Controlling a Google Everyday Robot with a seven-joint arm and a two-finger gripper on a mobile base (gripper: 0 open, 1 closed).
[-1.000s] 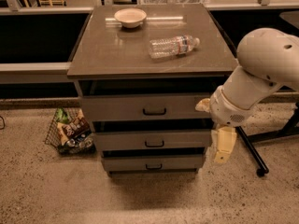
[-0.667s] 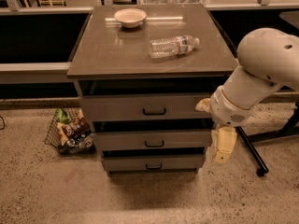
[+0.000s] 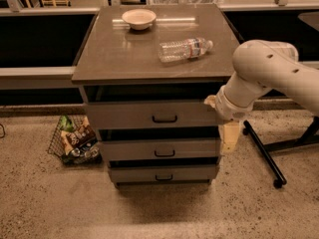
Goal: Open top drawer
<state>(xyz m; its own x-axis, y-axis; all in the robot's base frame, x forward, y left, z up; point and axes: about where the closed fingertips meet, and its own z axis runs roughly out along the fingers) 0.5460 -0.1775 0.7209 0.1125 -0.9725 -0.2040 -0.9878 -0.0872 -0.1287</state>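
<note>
The top drawer [image 3: 124, 116] is the widest of three grey drawers in a cabinet, with a small black bar handle [image 3: 164, 119] at its centre. It stands shut under the grey top. My gripper [image 3: 228, 139] hangs from the white arm [image 3: 264, 73] at the cabinet's right side. It is level with the middle drawer [image 3: 159, 149] and well right of the handle, pointing down. The bottom drawer [image 3: 162, 174] is below.
A beige bowl [image 3: 139, 18] and a clear plastic bottle [image 3: 185, 49] lying on its side rest on the cabinet top [image 3: 109, 59]. A wire basket of snack packs [image 3: 74, 139] stands on the floor at left. A black stand leg [image 3: 264, 153] crosses the floor at right.
</note>
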